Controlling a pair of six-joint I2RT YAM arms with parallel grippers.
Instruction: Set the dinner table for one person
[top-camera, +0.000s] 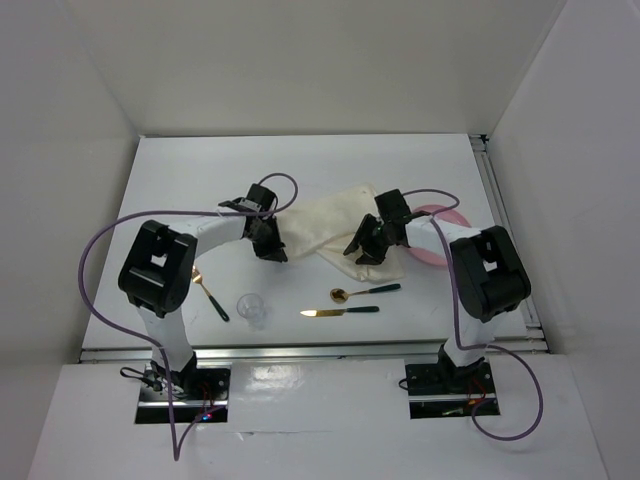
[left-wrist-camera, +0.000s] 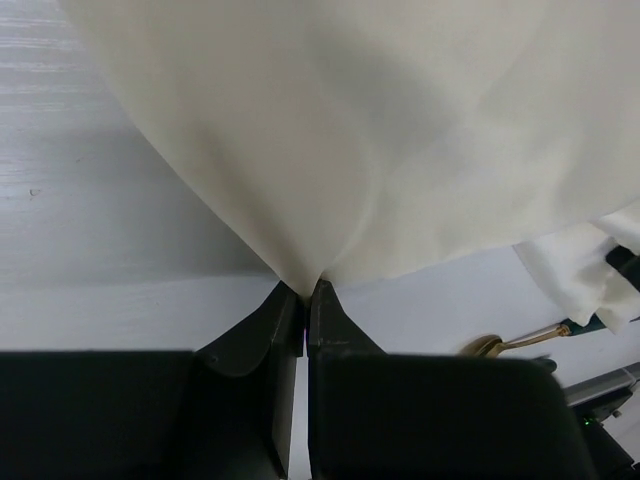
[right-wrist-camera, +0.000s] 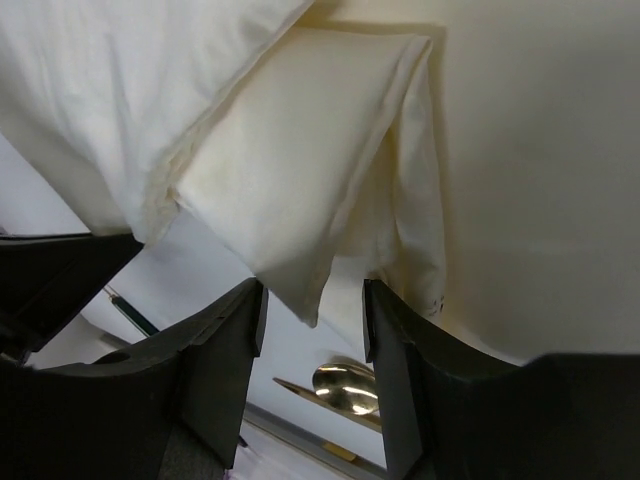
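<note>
A cream cloth placemat (top-camera: 335, 225) lies rumpled on the white dinner table (top-camera: 200, 170). My left gripper (top-camera: 270, 247) is shut on the cloth's left corner; in the left wrist view the jaws (left-wrist-camera: 305, 292) pinch the cloth (left-wrist-camera: 380, 130) to a point. My right gripper (top-camera: 362, 252) is open at the cloth's near right edge. In the right wrist view a folded corner of the cloth (right-wrist-camera: 300, 180) hangs between the open jaws (right-wrist-camera: 313, 300), not gripped.
A pink plate (top-camera: 440, 250) lies partly under the right arm. A gold spoon (top-camera: 365, 292) and a gold knife (top-camera: 340, 312) with dark handles lie near the front. Another gold utensil (top-camera: 210, 293) and a clear glass (top-camera: 252, 307) sit front left. Spoon bowl (right-wrist-camera: 345, 388) shows below the right jaws.
</note>
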